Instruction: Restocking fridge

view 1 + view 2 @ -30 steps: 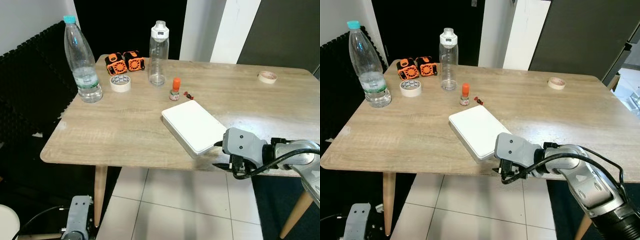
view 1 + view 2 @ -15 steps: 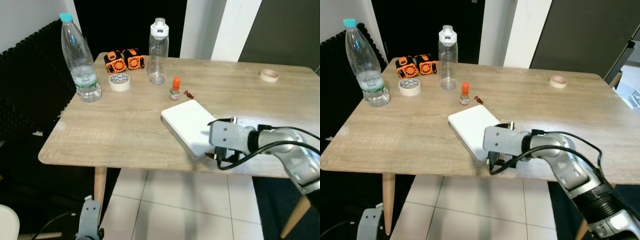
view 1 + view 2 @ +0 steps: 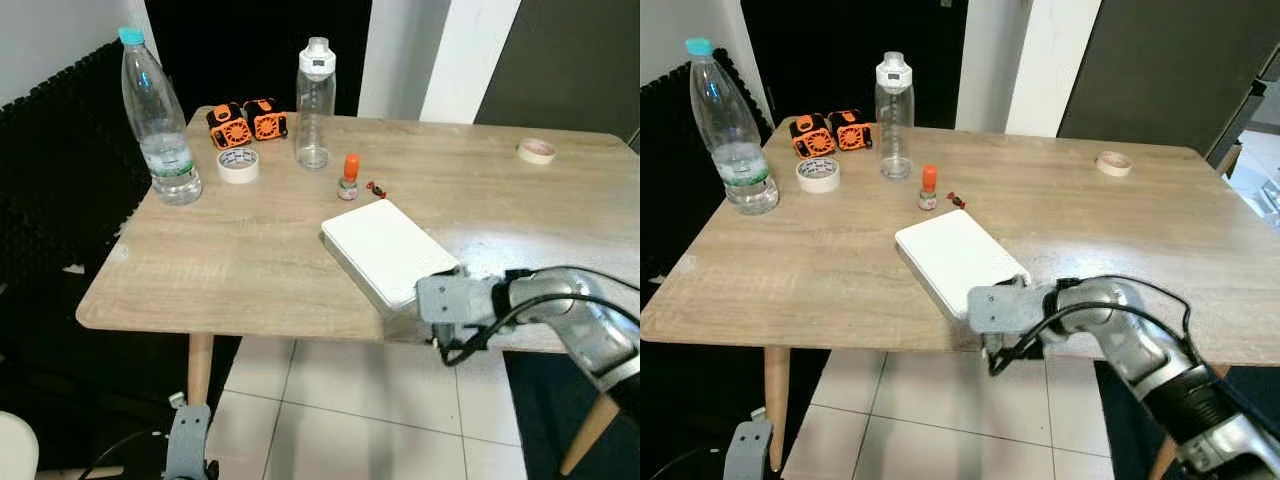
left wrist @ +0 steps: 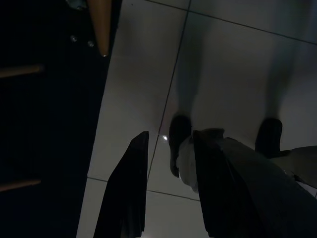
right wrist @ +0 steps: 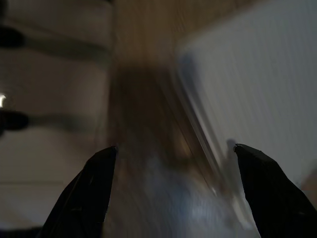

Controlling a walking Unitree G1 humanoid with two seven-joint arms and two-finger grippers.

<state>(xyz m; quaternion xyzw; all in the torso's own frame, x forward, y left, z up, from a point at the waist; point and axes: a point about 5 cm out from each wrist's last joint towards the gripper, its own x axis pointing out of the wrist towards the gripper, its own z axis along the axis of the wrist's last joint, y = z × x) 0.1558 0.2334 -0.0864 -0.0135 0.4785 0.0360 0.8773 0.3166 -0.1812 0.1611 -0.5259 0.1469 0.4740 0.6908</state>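
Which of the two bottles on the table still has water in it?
The tall bottle with the turquoise cap, at the table's left edge near the white tape roll: water fills its lower part. The white-lidded bottle beside the orange devices looks empty.

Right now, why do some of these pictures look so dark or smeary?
The right wrist view is smeared by blur beside the white box; the left wrist view is dim, facing the shaded floor tiles; the left eye view is sharp, with glare on the table.

wooden table (image 3: 230, 260), tapered legs | white tiled floor (image 3: 330, 410) | black foam panel (image 3: 60, 150) left | white wall (image 3: 1035, 60)
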